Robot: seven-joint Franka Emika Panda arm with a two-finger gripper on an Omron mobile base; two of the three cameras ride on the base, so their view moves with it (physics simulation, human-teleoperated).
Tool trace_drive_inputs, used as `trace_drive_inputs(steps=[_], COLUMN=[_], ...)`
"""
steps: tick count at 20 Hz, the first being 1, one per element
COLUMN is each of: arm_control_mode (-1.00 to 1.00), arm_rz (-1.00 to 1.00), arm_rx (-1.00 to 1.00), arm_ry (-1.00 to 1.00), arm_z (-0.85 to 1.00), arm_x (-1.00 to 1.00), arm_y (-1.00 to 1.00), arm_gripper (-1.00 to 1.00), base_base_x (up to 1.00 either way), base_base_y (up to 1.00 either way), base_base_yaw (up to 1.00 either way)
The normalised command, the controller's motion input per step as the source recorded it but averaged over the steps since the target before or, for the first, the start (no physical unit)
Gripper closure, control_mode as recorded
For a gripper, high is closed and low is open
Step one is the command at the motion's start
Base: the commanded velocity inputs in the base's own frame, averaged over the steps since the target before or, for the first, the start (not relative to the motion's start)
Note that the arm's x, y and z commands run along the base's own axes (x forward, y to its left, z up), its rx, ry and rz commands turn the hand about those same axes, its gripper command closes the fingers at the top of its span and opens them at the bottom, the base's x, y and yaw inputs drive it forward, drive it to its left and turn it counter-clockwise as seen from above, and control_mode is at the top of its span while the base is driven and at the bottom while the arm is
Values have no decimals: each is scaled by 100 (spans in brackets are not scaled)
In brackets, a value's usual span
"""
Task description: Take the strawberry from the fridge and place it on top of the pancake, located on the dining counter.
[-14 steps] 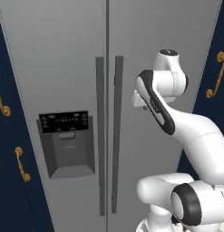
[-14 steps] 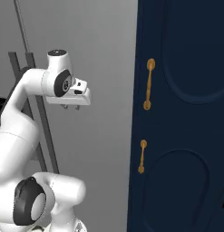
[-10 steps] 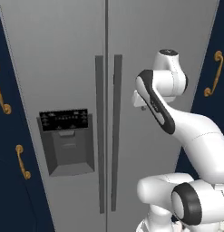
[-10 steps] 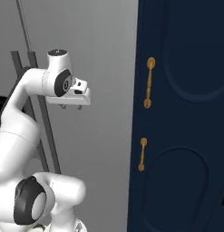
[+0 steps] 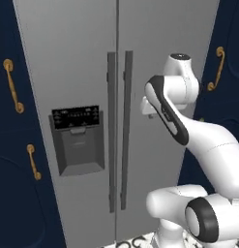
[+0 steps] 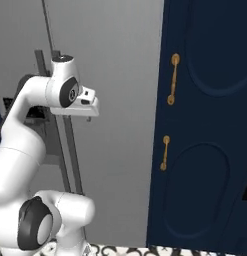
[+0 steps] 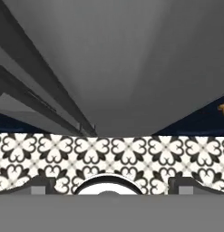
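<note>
Grey fridge (image 5: 155, 58) doors closed between navy cabinets (image 6: 205, 125); fingers (image 7: 41, 183) spread, empty.

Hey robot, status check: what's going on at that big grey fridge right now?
Gripper open, holding nothing. Fridge shut, both doors closed, handles untouched; arm raised in front of right door. Strawberry not retrieved yet. Nothing between hand and fridge.

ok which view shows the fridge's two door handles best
The left base view: both long vertical handles stand side by side at the middle of the closed fridge, seen nearly full length. The right base view catches them at a steep angle, partly behind the arm. The hand view shows them as slanting dark bars.
</note>
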Motion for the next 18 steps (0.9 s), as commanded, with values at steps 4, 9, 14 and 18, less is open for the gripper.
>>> trace_drive_inputs(steps=[4,9,14,18], arm_control_mode=[100,100,100,100], arm_rz=[0,0,0,0], arm_rx=[0,0,0,0], arm_ry=[0,0,0,0], arm_z=[0,0,0,0], arm_x=[0,0,0,0], arm_y=[0,0,0,0], arm_gripper=[-100,-100,-100,-100], base_base_x=[-27,-10,-23,-69], base_base_y=[73,46,-1,-6], base_base_yaw=[-12,-2,0,-4])
